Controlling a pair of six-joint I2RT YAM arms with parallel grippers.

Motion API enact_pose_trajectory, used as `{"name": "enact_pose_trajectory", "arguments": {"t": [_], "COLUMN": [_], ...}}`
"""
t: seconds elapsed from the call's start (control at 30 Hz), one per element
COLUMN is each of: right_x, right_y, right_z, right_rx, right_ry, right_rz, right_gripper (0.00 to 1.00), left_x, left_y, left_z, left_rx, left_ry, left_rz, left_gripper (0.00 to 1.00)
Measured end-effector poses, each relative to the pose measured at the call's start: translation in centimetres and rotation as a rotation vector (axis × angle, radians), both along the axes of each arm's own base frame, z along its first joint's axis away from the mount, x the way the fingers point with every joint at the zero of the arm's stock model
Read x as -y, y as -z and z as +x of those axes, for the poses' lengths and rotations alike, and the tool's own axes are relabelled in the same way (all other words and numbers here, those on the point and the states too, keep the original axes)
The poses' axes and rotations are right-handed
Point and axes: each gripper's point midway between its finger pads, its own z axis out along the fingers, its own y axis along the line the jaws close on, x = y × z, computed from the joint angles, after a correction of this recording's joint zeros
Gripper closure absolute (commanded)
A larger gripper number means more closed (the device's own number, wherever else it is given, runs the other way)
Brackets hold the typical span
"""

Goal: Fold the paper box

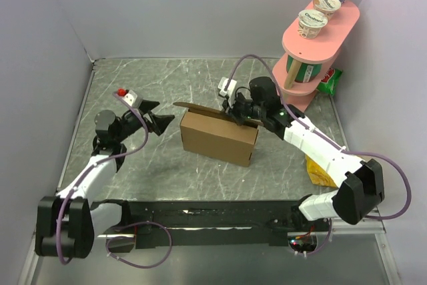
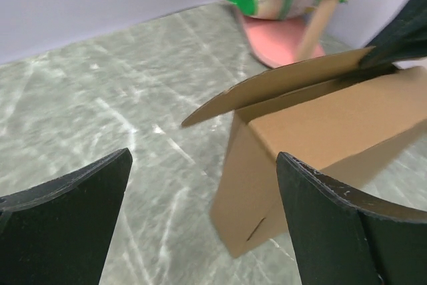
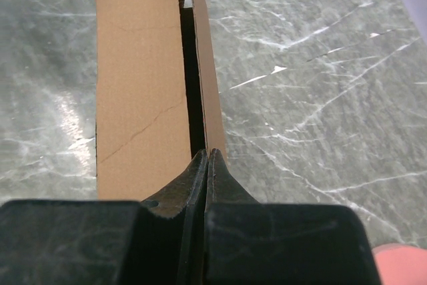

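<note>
The paper box (image 1: 217,139) is plain brown cardboard and stands folded up in the middle of the marble table. Its lid flap (image 1: 200,108) is raised along the back edge. My right gripper (image 1: 235,113) is shut on the middle of that flap. In the right wrist view its closed gripper (image 3: 208,155) pinches the flap's edge (image 3: 207,65), with the box top (image 3: 137,98) to the left. My left gripper (image 1: 160,117) is open and empty, just left of the box. In the left wrist view the left gripper (image 2: 203,165) faces the box's near end (image 2: 320,131).
A pink three-tier stand (image 1: 313,51) with yogurt cups stands at the back right and also shows in the left wrist view (image 2: 293,31). A green packet (image 1: 328,79) lies beside it. A yellow bag (image 1: 320,171) lies under the right arm. Walls close in on three sides.
</note>
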Motion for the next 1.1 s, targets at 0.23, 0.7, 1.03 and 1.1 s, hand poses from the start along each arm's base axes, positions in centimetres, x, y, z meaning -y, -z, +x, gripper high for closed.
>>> {"name": "enact_pose_trajectory", "arguments": {"t": [0.23,0.7,1.03,1.1], "right_x": [0.1,0.1,0.1,0.1], "right_y": [-0.4,-0.5,-0.6,-0.6], "right_z": [-0.2,-1.1,-0.9,-0.8], "right_rx": [-0.073,-0.12,-0.117,-0.114], "right_ry": [-0.044,-0.082,-0.075,-0.068], "right_rz": [0.006,0.016,0.018,0.018], "right_gripper": [1.0,1.0,1.0,1.0], "left_x": [1.9,3.6,4.2,4.4], "left_y": [-1.3,0.0,0.5,0.7], "left_z": [0.5,1.8,3.8,3.8], "left_rx": [-0.013,-0.065,-0.086,-0.093], "left_ry": [0.164,0.204,0.167,0.16], "left_rz": [-0.027,-0.031,-0.009,-0.005], "left_gripper": [0.01,0.02,0.4,0.49]}}
